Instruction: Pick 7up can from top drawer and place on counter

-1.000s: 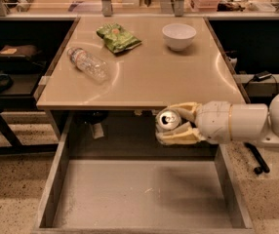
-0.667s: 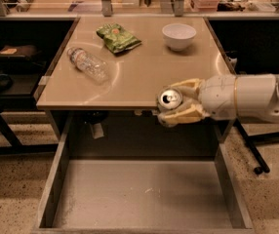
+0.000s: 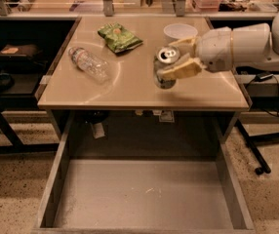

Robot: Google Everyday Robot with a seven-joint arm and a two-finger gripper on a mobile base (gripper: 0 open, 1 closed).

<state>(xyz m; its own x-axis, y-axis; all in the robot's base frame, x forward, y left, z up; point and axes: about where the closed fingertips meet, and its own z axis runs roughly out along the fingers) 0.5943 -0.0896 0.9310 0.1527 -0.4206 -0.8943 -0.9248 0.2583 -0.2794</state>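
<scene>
The 7up can (image 3: pixel 167 55) shows its silver top with pull tab and is held upright between the tan fingers (image 3: pixel 180 71) of my gripper (image 3: pixel 176 57). The gripper reaches in from the right on a white arm and holds the can a little above the beige counter (image 3: pixel 129 87), over its right-middle part. A dark reflection of the can shows on the glossy top just below it. The top drawer (image 3: pixel 144 194) is pulled out below the counter's front edge, grey, with nothing in it.
A clear plastic bottle (image 3: pixel 88 62) lies on its side at the counter's left. A green snack bag (image 3: pixel 119 36) lies at the back middle. A white bowl (image 3: pixel 180 32) stands at the back right, just behind the gripper. Dark shelving and chair legs flank the counter.
The gripper has lifted the can from in front of the counter's edge up and back, so that it is now over the counter top.
</scene>
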